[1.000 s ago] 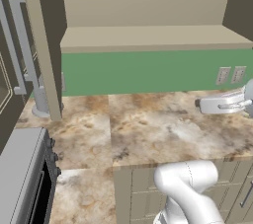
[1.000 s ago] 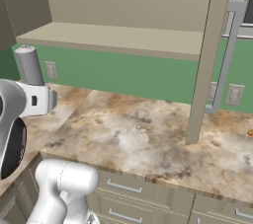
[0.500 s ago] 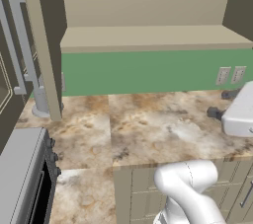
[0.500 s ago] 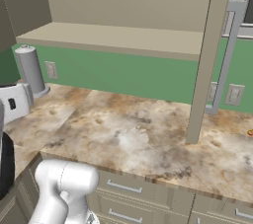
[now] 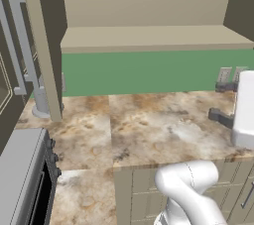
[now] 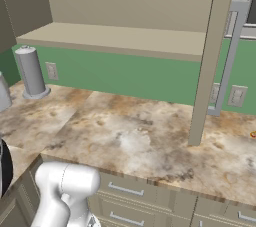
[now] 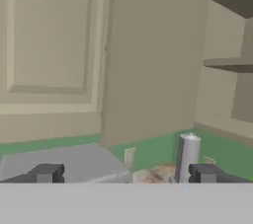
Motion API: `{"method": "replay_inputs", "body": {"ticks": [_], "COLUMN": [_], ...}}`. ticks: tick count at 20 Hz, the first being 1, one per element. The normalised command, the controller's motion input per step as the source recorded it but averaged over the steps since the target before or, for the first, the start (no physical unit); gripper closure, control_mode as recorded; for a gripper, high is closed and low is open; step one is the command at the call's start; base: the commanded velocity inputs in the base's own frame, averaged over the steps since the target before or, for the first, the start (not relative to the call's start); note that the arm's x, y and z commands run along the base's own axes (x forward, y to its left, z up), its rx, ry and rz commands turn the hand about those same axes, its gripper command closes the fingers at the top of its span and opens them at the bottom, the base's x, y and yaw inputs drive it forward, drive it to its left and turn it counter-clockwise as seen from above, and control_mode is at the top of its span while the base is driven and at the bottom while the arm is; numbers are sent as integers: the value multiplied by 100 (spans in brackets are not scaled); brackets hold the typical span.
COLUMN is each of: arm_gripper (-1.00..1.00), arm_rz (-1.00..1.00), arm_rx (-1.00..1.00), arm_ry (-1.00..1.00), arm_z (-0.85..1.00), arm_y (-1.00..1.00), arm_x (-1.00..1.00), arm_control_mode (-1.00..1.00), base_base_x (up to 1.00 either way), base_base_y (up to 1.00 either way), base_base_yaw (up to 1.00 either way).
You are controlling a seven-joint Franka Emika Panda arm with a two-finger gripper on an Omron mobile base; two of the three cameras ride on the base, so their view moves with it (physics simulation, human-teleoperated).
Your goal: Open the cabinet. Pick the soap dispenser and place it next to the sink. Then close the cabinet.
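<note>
The cabinet (image 5: 149,38) hangs above the counter with both doors swung out and its beige shelf (image 6: 125,38) bare. Its left door (image 5: 42,45) stands edge-on in the left base view, and the right door (image 6: 212,56) stands edge-on in the right base view. My gripper (image 5: 222,101) hovers over the right end of the counter, pointing left. It is open, with nothing between its dark fingers (image 5: 225,86). In the hand view the gripper (image 7: 126,174) faces a recessed-panel door (image 7: 49,35) and shelves. The soap dispenser and the sink are out of view.
A large grey flared-base post (image 6: 31,73) stands on the marbled counter (image 5: 149,130) at the left, half behind the door in the left base view (image 5: 39,100). A toaster oven sits beside it. Drawer fronts (image 6: 130,191) run below. Wall outlets (image 6: 236,96) dot the green backsplash.
My hand has swung away to the counter's right end, sliding toward the frame edge in both base views and turning so its fingers point left. The jaws have stayed open. The cabinet and post have not moved.
</note>
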Motion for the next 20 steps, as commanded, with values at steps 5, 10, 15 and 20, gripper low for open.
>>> {"method": "replay_inputs", "body": {"ticks": [5,10,15,20], "arm_gripper": [-100,-100,-100,-100], "arm_rz": [22,13,3,0], "arm_rx": [9,14,6,3], "arm_ry": [-3,-5,-8,0], "arm_z": [18,11,1,-2], "arm_y": [34,32,45,35], "arm_x": [-27,-27,-8,30], "arm_control_mode": [-100,-100,-100,-100], "base_base_x": [0,0,0,0], "base_base_y": [0,0,0,0], "base_base_yaw": [0,0,0,0]}}
